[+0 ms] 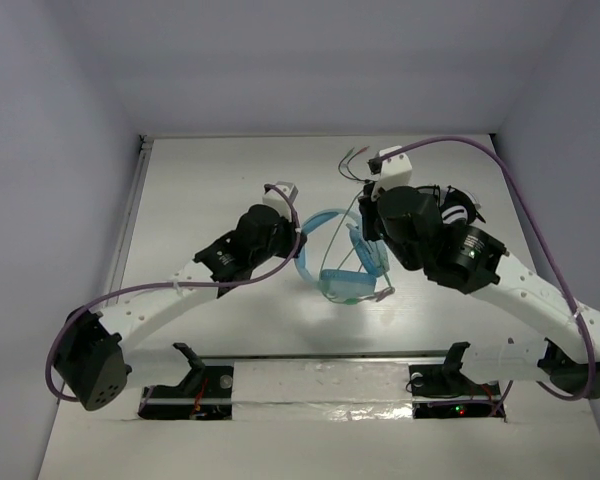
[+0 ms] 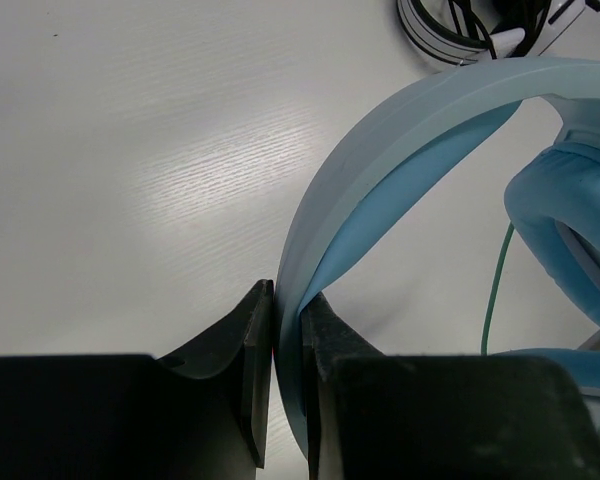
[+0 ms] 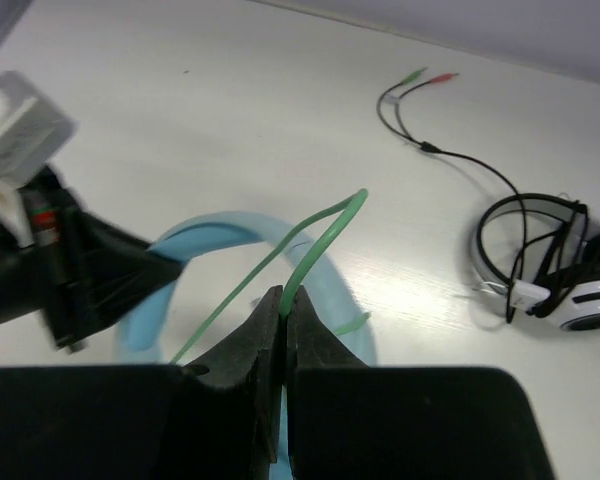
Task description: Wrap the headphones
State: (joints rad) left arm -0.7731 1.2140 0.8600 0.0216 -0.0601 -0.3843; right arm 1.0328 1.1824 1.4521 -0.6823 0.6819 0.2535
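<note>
Near the middle of the white table (image 1: 200, 180), the large light-blue over-ear headphones (image 1: 342, 270) sit between the 2 arms. Their headband curves toward the left arm and their padded earcups lie nearer the right arm.

From the left wrist view, the left gripper (image 2: 285, 315) has its jaws pressed onto the wide headband (image 2: 380, 150), 1 finger on each face. The right gripper (image 3: 283, 300) has its jaws closed on the thin green cable (image 3: 320, 230), which loops up out of the pinch above the headband. A smaller black-and-white headset (image 3: 555, 265) with a dark cable (image 3: 460, 160) lies apart to the right and plays no part.

By my reading this is the winding step: 1 arm anchors the frame while the other carries the cord. I cannot tell how many turns, if any, lie on the headband. The next move calls for the right arm to lead the cable around the headband under light tension. It must keep the loop off the earcups while the left grip holds firm, so the headset neither twists nor tips.
</note>
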